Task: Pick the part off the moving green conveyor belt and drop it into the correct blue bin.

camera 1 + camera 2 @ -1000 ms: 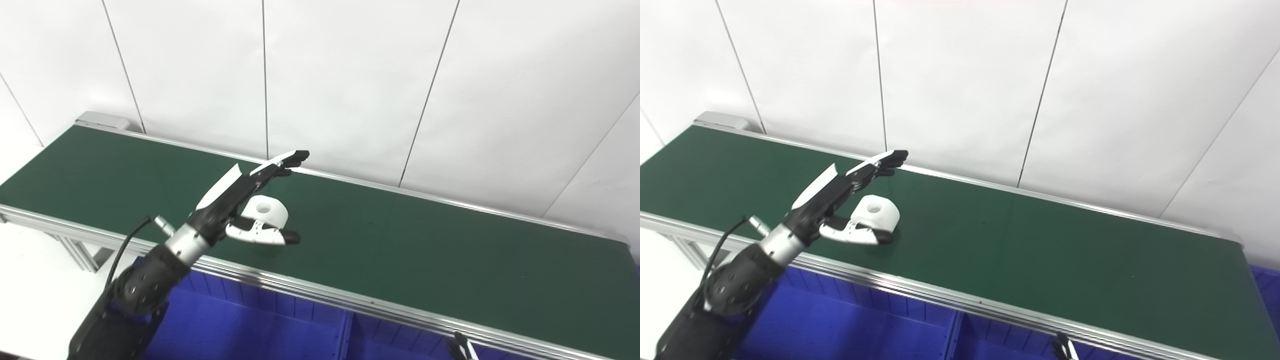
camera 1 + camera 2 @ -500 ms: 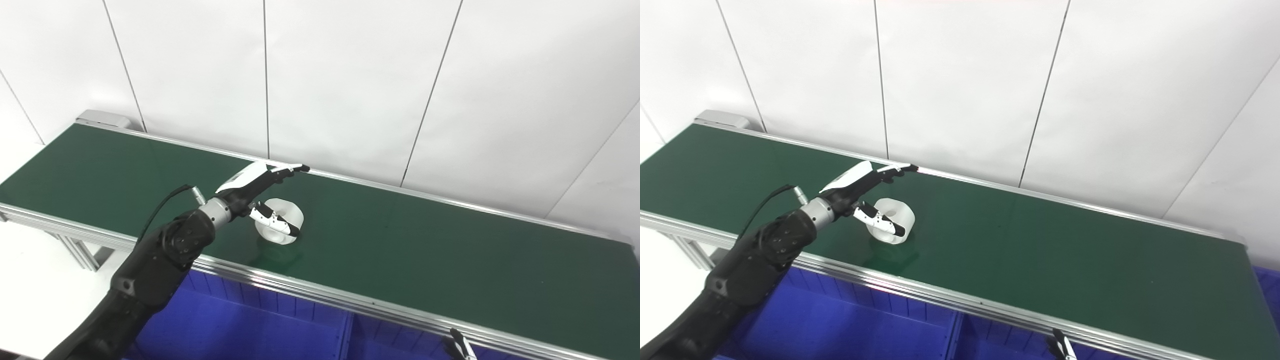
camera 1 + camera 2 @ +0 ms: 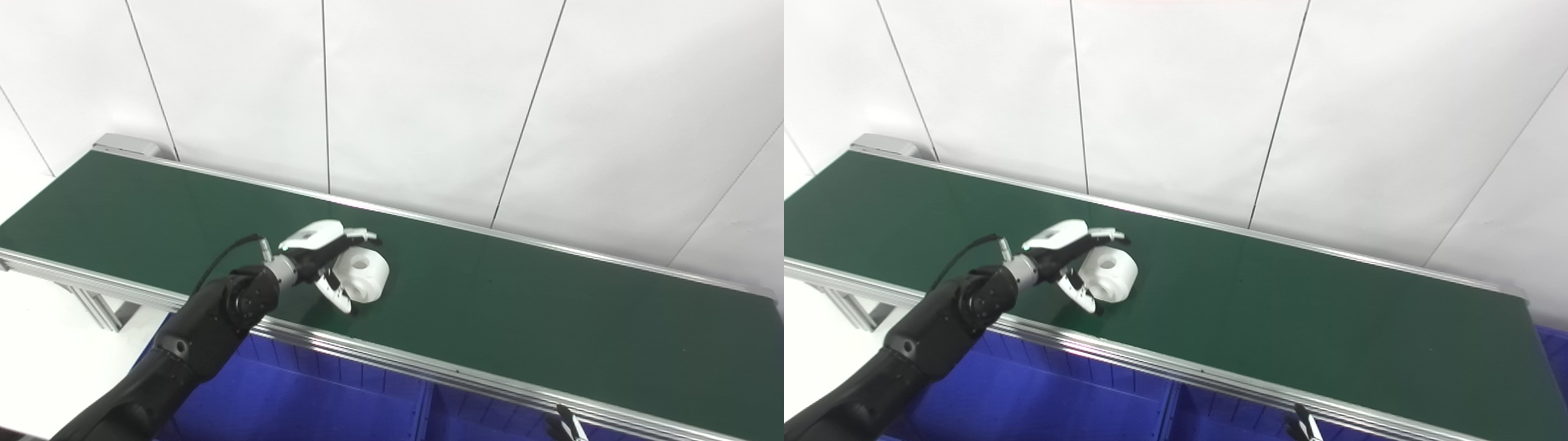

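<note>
Steel capping (image 3: 125,145) marks the far left end of the conveyor belt (image 3: 551,318), whose dark green surface runs off to the lower right between two silver rails; behind it stands a white panelled wall (image 3: 429,92) with thin dark seams.

From the bottom left corner rises the black left arm (image 3: 202,331), a thin cable (image 3: 223,260) looping above its wrist; it reaches over the near rail (image 3: 392,358) and out above the belt. At its end the left hand (image 3: 321,257) sits at the part (image 3: 364,277), spread rather than clenched; the fingers (image 3: 361,233) lie over the top and far side of the part, while the thumb (image 3: 334,293) points down at its near side, close against it or touching. Whether the hand truly grips the part I cannot tell; the fingers are cupped about it but not drawn tight.

The part itself is a white, stubby cylinder with a round hole in the face turned upward and toward us; it rests on the belt, roughly midway across its width and left of the belt's middle.

Below the near rail lie the blue bins (image 3: 318,398), with a dividing wall (image 3: 424,407) between two of them.

Far lower right, only the dark tip of the right hand (image 3: 566,427) peeks above the bottom edge; too little shows to tell how it is set.
</note>
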### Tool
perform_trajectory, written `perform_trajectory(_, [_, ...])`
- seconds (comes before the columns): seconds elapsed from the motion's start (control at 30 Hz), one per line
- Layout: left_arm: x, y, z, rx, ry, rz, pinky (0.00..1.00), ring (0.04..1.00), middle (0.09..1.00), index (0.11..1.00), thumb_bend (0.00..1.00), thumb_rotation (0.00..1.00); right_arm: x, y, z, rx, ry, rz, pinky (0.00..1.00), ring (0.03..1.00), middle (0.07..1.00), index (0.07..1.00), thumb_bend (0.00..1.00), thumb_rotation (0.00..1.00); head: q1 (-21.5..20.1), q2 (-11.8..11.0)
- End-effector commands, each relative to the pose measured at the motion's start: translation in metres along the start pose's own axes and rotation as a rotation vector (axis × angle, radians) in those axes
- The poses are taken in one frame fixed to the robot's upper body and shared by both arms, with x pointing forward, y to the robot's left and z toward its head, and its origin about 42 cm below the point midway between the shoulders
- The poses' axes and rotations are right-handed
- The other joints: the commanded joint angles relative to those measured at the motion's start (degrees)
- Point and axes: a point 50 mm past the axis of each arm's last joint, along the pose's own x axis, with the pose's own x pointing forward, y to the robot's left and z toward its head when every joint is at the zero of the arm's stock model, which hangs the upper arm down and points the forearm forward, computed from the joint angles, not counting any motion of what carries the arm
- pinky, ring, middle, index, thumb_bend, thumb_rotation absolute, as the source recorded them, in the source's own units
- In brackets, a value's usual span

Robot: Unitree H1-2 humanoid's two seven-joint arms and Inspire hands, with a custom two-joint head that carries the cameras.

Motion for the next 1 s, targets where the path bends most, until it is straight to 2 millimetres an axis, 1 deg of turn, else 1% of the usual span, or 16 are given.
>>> perform_trajectory(0.0, [0.011, 0.016, 0.007, 0.041, -0.056, 0.097, 0.83, 0.859, 0.847, 0.784, 0.76, 0.0, 0.003, -0.006, 0.01, 0.02, -0.082, -0.022, 0.86, 0.875, 0.89, 0.961, 0.83, 0.47, -0.06, 0.14])
perform_trajectory(0.03, [0.013, 0.013, 0.006, 0.037, -0.06, 0.109, 0.75, 0.792, 0.794, 0.75, 0.71, 0.0, 0.003, -0.006, 0.01, 0.021, -0.081, -0.023, 0.86, 0.873, 0.89, 0.961, 0.83, 0.47, -0.06, 0.14])
perform_trajectory(0.07, [0.015, 0.009, 0.006, 0.021, -0.059, 0.126, 0.71, 0.758, 0.766, 0.733, 0.68, 0.0, 0.003, -0.006, 0.01, 0.025, -0.079, -0.025, 0.86, 0.873, 0.89, 0.961, 0.83, 0.47, -0.16, 0.18])
perform_trajectory(0.1, [0.016, 0.007, 0.006, 0.012, -0.062, 0.144, 0.58, 0.588, 0.629, 0.642, 0.59, 0.0, 0.003, -0.006, 0.01, 0.029, -0.078, -0.027, 0.86, 0.873, 0.89, 0.961, 0.83, 0.47, -0.22, 0.23])
perform_trajectory(0.13, [0.018, 0.005, 0.007, 0.005, -0.064, 0.16, 0.51, 0.486, 0.545, 0.58, 0.54, 0.0, 0.003, -0.006, 0.01, 0.032, -0.077, -0.028, 0.86, 0.872, 0.891, 0.96, 0.83, 0.47, -0.22, 0.23])
perform_trajectory(0.17, [0.019, 0.003, 0.007, -0.001, -0.069, 0.178, 0.51, 0.457, 0.51, 0.525, 0.51, 0.0, 0.002, -0.006, 0.01, 0.035, -0.076, -0.028, 0.86, 0.874, 0.895, 0.962, 0.83, 0.48, -0.22, 0.23])
perform_trajectory(0.4, [0.021, 0.001, 0.01, -0.086, -0.102, 0.281, 0.47, 0.439, 0.525, 0.49, 0.5, 0.0, 0.002, -0.006, 0.009, 0.028, -0.074, -0.03, 0.86, 0.871, 0.894, 0.964, 0.83, 0.49, -0.07, 0.37])
perform_trajectory(0.57, [0.018, 0.002, 0.013, -0.14, -0.135, 0.354, 0.48, 0.448, 0.519, 0.476, 0.5, 0.0, 0.003, -0.006, 0.01, 0.029, -0.075, -0.027, 0.85, 0.87, 0.895, 0.966, 0.83, 0.5, -0.05, 0.61])
perform_trajectory(0.67, [0.013, 0.005, 0.014, -0.18, -0.15, 0.383, 0.48, 0.446, 0.516, 0.479, 0.5, 0.0, 0.004, -0.005, 0.01, 0.027, -0.08, -0.03, 0.86, 0.868, 0.892, 0.964, 0.82, 0.49, -1.11, 1.75])
perform_trajectory(0.7, [0.01, 0.006, 0.014, -0.195, -0.163, 0.397, 0.47, 0.44, 0.515, 0.483, 0.5, 0.0, 0.004, -0.005, 0.011, 0.029, -0.081, -0.032, 0.86, 0.865, 0.889, 0.962, 0.83, 0.49, -1.11, 1.75])
perform_trajectory(0.73, [0.005, 0.008, 0.015, -0.207, -0.176, 0.412, 0.46, 0.436, 0.514, 0.486, 0.5, 0.0, 0.004, -0.004, 0.012, 0.031, -0.083, -0.033, 0.85, 0.864, 0.889, 0.959, 0.83, 0.49, -2.36, 3.03])
perform_trajectory(0.77, [0.003, 0.009, 0.016, -0.216, -0.184, 0.421, 0.46, 0.435, 0.513, 0.487, 0.5, 0.0, 0.003, -0.004, 0.012, 0.033, -0.085, -0.034, 0.85, 0.864, 0.889, 0.959, 0.83, 0.49, -2.36, 3.03])
perform_trajectory(0.83, [-0.014, 0.014, 0.016, -0.245, -0.214, 0.458, 0.45, 0.442, 0.516, 0.487, 0.5, 0.0, 0.003, -0.005, 0.016, 0.039, -0.094, -0.033, 0.85, 0.86, 0.887, 0.955, 0.83, 0.49, -6.08, 5.35])
perform_trajectory(0.9, [-0.034, 0.016, 0.017, -0.278, -0.22, 0.482, 0.43, 0.435, 0.511, 0.501, 0.5, 0.0, 0.003, -0.005, 0.019, 0.04, -0.104, -0.036, 0.83, 0.853, 0.881, 0.948, 0.84, 0.49, -8.15, 6.82])
perform_trajectory(0.93, [-0.041, 0.017, 0.017, -0.291, -0.22, 0.484, 0.43, 0.433, 0.504, 0.509, 0.5, 0.0, 0.003, -0.005, 0.02, 0.041, -0.107, -0.038, 0.82, 0.849, 0.873, 0.941, 0.84, 0.49, -8.5, 7.01])
perform_trajectory(0.97, [-0.049, 0.018, 0.016, -0.309, -0.223, 0.487, 0.44, 0.436, 0.502, 0.51, 0.5, 0.0, 0.002, -0.005, 0.021, 0.047, -0.107, -0.04, 0.82, 0.851, 0.87, 0.938, 0.85, 0.49, -10.1, 8.12])
